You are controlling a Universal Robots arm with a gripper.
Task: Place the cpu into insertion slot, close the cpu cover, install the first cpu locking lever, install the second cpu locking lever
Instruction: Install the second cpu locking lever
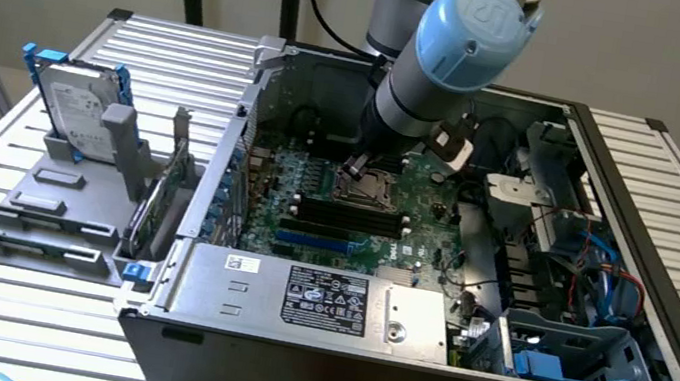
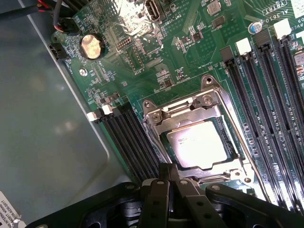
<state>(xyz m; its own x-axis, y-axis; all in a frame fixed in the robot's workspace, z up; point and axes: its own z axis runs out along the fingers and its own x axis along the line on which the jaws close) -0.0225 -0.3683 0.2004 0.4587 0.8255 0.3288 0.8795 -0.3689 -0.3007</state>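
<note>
We see the cpu (image 2: 197, 145) seated in the insertion slot (image 2: 230, 147), the cpu cover (image 2: 156, 118) framing its edges. Our gripper (image 2: 173, 187) hangs just beside the socket's edge, jaws clenched and empty. Memory slots (image 2: 126, 137) flank both sides; the green motherboard (image 2: 156, 42) beyond lies open.

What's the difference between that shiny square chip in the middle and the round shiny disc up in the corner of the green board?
The cpu is a flat square with a pale silvery face; the coin battery is a round disc with a warmer golden tint. The cpu looks clearly larger than the coin battery. The cpu sits inside a silvery metal frame, while the coin battery sits in a round black holder. Both lie flat on the green motherboard and reflect the light.
</note>
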